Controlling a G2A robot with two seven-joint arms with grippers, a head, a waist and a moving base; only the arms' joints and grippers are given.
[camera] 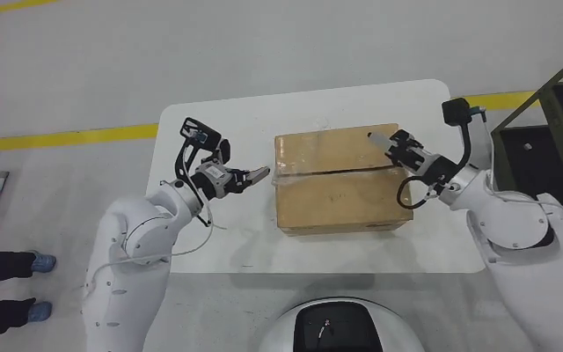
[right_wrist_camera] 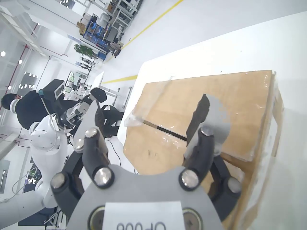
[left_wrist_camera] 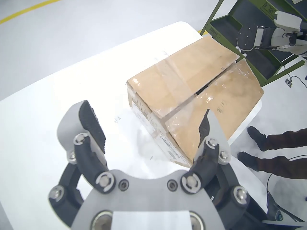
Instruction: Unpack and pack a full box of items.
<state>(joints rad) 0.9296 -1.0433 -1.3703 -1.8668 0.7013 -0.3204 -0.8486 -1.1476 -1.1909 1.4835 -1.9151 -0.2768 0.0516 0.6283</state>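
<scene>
One cardboard box point(camera: 339, 180) is sitting on the white desk point(camera: 220, 123), a little right of the desk's middle, with its long sides running along the desk's near and far edges. Its two top flaps point(left_wrist_camera: 182, 72) are lying down flat and meeting along one seam point(right_wrist_camera: 165, 130), where a thin dark gap is showing. Clear tape point(left_wrist_camera: 177, 106) is running along that seam and is lifting loose at the box's left end. Paper labels point(left_wrist_camera: 146, 123) are showing on the end face that is turned toward the desk's left edge.

Two hands are working at the box, one at each end. The left hand point(camera: 251, 176) is hanging over bare desk just beside the box's left end, and its two fingers point(left_wrist_camera: 91, 120) are standing spread wide with nothing between them. The right hand point(camera: 387, 145) is hanging over the far right corner of the box top; its two fingers point(right_wrist_camera: 201, 113) are spread too and are gripping nothing. One of them seems to be hovering just above the flap, though I cannot tell whether it is touching the cardboard.

One green metal rack point(left_wrist_camera: 242, 22) is standing on the floor beyond the desk's right edge.
</scene>
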